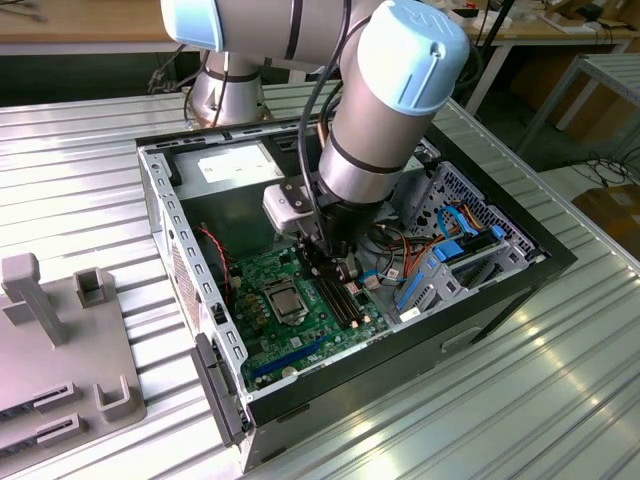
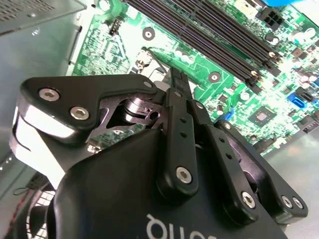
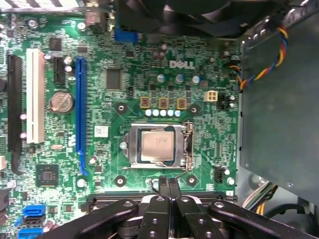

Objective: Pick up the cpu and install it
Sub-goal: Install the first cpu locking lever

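Observation:
The cpu (image 3: 157,146), a small silver-grey square, lies flat in the metal-framed socket (image 3: 132,149) on the green circuit board (image 3: 124,89). In the exterior view the cpu (image 1: 283,296) sits in the middle of the board (image 1: 300,325) inside the open computer case. My gripper (image 3: 168,184) hovers over the board just beside the socket, between it and the black memory slots (image 3: 99,201). Its two black fingers are pressed together with nothing between them. In the second wrist view the gripper (image 2: 178,79) points down at the board (image 2: 214,55). In the exterior view the gripper (image 1: 335,272) hangs under the arm.
The case's metal walls (image 1: 165,215) ring the board. A drive cage with blue cables (image 1: 450,255) stands at the exterior view's right. A grey panel with coloured wires (image 3: 279,114) lies beside the socket, and a fan (image 3: 199,12) sits above it. A grey fixture (image 1: 60,330) rests on the table at the left.

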